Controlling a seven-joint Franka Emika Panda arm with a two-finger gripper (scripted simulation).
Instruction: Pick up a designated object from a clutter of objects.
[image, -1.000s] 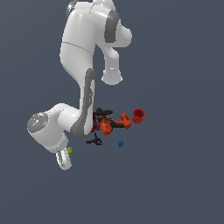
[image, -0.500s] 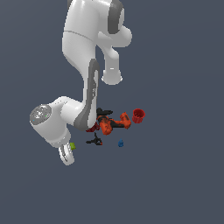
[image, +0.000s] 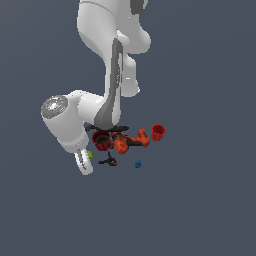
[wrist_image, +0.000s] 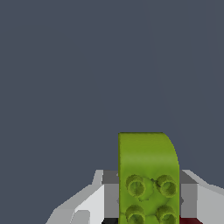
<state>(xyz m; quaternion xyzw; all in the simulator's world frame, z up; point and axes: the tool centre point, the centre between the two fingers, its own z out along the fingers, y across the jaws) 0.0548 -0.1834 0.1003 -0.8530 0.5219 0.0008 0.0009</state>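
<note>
Between my gripper (wrist_image: 148, 199) fingers sits one pinched lime-green block (wrist_image: 148, 175), with two red cups (image: 102, 139) and one drill (image: 131, 141) nearby.

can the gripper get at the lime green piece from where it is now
Probably yes: in the wrist view the lime-green piece sits between the gripper fingers with nothing in front; whether they clamp it is unclear.

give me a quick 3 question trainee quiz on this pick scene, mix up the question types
1. True or false: the lime-green studded brick sits between the gripper fingers.
2. How many red cups are visible: A one, B two, C three?
3. Fill in: the tiny blue piece lies apart from the orange-and-black ____.

Key: 1 true; 2 B; 3 power drill.
</note>
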